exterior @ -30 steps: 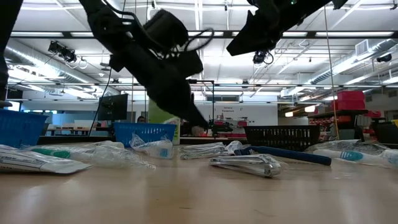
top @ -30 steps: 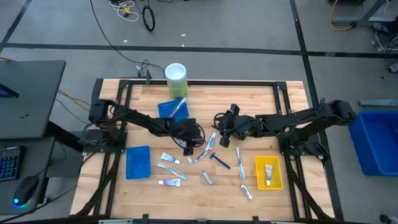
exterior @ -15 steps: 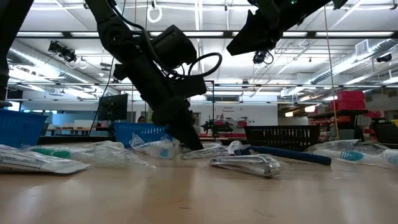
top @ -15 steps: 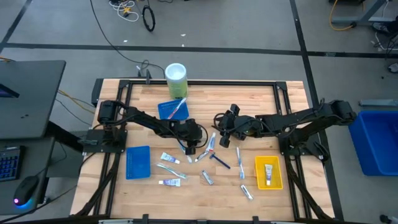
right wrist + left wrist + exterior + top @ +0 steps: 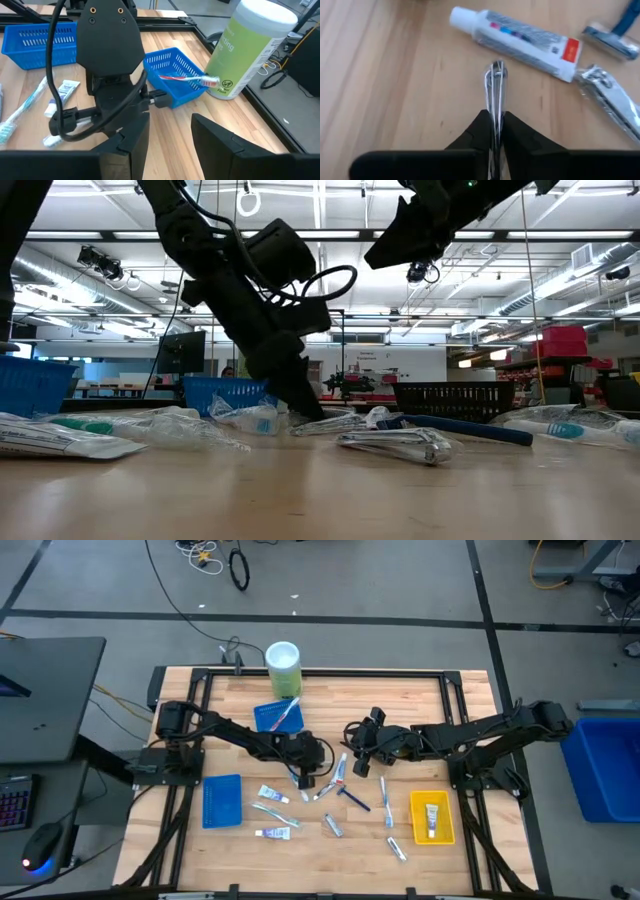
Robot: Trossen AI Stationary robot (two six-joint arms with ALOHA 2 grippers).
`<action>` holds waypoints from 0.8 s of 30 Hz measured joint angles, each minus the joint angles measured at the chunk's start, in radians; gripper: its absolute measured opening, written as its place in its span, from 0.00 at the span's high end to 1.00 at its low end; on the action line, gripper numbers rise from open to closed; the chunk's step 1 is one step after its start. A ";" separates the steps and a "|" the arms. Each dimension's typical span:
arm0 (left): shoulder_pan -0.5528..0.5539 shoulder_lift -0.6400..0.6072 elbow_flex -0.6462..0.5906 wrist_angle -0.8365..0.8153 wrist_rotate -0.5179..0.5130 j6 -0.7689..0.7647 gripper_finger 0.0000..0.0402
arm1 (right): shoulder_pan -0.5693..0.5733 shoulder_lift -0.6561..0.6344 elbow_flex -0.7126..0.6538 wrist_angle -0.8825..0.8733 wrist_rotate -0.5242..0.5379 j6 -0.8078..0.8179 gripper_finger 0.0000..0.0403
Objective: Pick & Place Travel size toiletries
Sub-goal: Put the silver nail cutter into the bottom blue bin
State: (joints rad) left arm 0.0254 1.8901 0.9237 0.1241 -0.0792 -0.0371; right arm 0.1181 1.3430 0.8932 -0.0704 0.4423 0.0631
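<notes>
Travel size toiletries (image 5: 335, 795) lie flat and scattered across the surface (image 5: 420, 705) centre: white tubes, slim toothbrushes, a dark blue razor. One slim metallic item (image 5: 495, 90) is clamped in the left end effector (image 5: 495, 125), beside a white tube (image 5: 517, 42).

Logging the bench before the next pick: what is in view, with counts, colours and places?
Cylinder: one, green-white, table's back edge.
Back tray: one, blue, holds a toothbrush.
Front tray: one, blue, front left.
Yellow tray: one, front right, holds a white tube.
Black tray: one, behind the items in the low view.
Loose tubes: several, white, front centre.
Loose toothbrushes: a few, blue-white, centre.
Razor: one, blue, centre.
Metal items: several, slim, one in the left gripper.
Left gripper: shut, centre, low.
Right gripper: open, raised, right of centre.
</notes>
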 joint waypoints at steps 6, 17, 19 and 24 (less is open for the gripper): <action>0.001 -0.081 -0.002 -0.062 -0.044 -0.107 0.91 | 0.000 0.000 0.000 0.000 0.000 0.000 0.62; -0.089 -0.473 -0.002 -0.506 -0.268 -0.466 0.91 | 0.000 0.000 0.000 0.000 0.021 -0.058 0.61; -0.135 -0.543 -0.002 -0.631 -0.312 -0.581 0.91 | 0.000 0.000 0.000 0.045 0.094 -0.117 0.61; -0.273 -0.662 -0.001 -0.944 -0.348 -0.891 0.91 | -0.016 -0.001 0.001 0.213 0.312 -0.064 0.62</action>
State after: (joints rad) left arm -0.2480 1.2283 0.9226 -0.8201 -0.4271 -0.9283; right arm 0.1019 1.3418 0.8943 0.1425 0.7548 -0.0009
